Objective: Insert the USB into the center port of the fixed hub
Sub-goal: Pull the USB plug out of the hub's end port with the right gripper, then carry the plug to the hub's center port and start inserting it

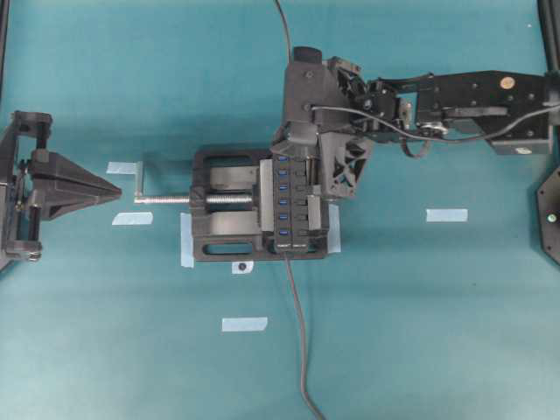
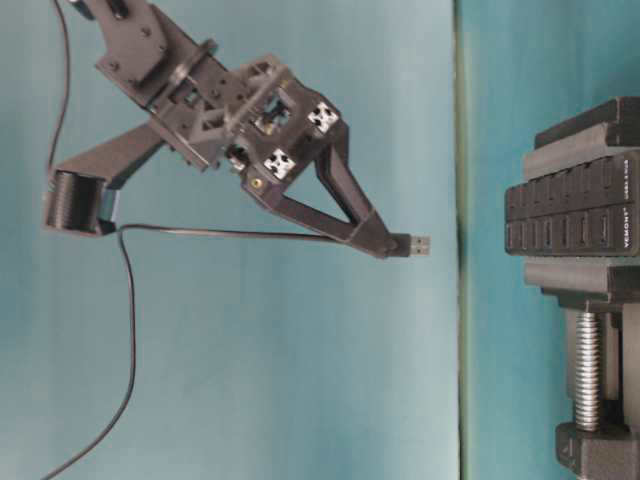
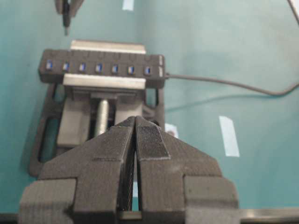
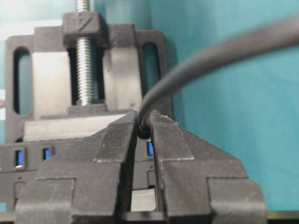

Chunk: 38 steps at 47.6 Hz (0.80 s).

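Pinched between the fingers (image 4: 161, 144) of the right gripper (image 2: 385, 243), with the jaws clamped on the plug body and the silver tip poking out past the fingertips: the USB (image 2: 414, 245), small, black and rectangular. Trailed back from the grip in a loose loop toward the arm, its thin dark grey cable (image 2: 200, 232), probably left slack so as not to tug the plug off line. Held clear of the hub (image 2: 570, 215) in the table-level view, not yet touching, tip pointed toward the port face, presumably to line up before the push. Seen in the overhead view above the far end of the row rather than its middle, so likely some sideways shift needed before entry. Fixed in the black vise (image 1: 223, 214), a long narrow bar with a row of blue slots facing up, clamped no doubt so as to stay put under the force of insertion; centre port (image 3: 98, 68) the middle slot of the seven, empty like its neighbours. Out from one end of the hub, its own cable (image 1: 299, 341) across the teal table (image 1: 437, 332). Farther off, at the left edge, the left gripper (image 1: 109, 188), fingers pressed together on nothing, parked pointing at the vise screw (image 1: 166, 199), apparently only to watch. Scattered about, strips of pale tape (image 1: 446, 214), perhaps position marks.
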Each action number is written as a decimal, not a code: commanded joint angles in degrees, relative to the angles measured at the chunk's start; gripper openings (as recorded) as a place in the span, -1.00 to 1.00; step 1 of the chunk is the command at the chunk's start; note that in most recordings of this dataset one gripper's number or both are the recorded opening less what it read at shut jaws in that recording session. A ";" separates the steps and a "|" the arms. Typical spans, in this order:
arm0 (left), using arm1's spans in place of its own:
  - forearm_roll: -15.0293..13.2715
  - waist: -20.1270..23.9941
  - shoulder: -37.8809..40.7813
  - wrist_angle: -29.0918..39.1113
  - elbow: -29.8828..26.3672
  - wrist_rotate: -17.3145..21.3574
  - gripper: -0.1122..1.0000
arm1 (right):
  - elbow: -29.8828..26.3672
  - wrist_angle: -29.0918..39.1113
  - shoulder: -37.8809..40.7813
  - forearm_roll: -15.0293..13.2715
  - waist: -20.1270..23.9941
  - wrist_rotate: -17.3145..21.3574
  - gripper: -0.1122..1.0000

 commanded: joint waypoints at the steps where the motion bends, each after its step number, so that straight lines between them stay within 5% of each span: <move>1: 0.09 0.09 0.35 -0.53 -1.05 -0.09 -0.80 | -1.49 -0.18 -2.11 0.26 0.26 0.18 -0.60; 38: 0.09 0.00 0.53 -0.70 -1.14 -0.18 -0.80 | -0.79 -0.18 -0.79 1.14 1.85 0.97 -0.60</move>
